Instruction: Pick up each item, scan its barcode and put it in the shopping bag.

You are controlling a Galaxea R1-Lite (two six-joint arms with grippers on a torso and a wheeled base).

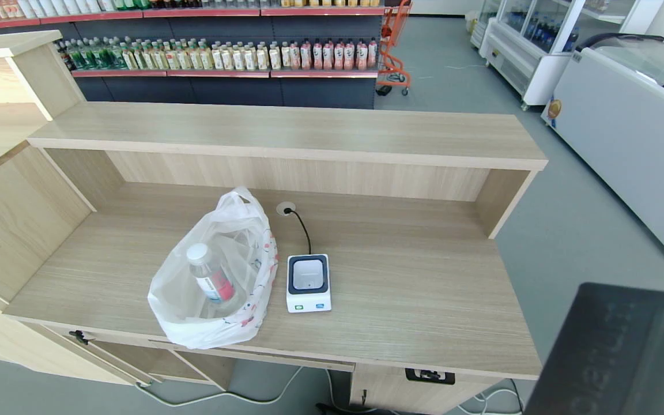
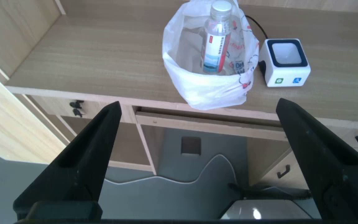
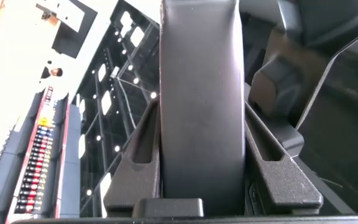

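Note:
A white plastic shopping bag [image 1: 234, 230] stands open on the wooden counter [image 1: 424, 288], left of centre. A clear bottle [image 1: 210, 275] with a white cap and red label leans inside it. Just right of the bag sits the white barcode scanner [image 1: 308, 282] with its dark window facing up. In the left wrist view my left gripper [image 2: 199, 106] is open, held in front of and above the counter edge, with the bag [image 2: 194, 87], bottle [image 2: 218, 34] and scanner [image 2: 286, 61] beyond it. My right gripper [image 3: 201, 62] is shut on a dark object and points roughly level.
A black cable [image 1: 302, 227] runs from the scanner to a hole in the counter. A raised ledge [image 1: 286, 135] and side panels wall the counter at the back, left and right. Drawers [image 2: 191, 146] sit under the front edge. Store shelves and freezers stand beyond.

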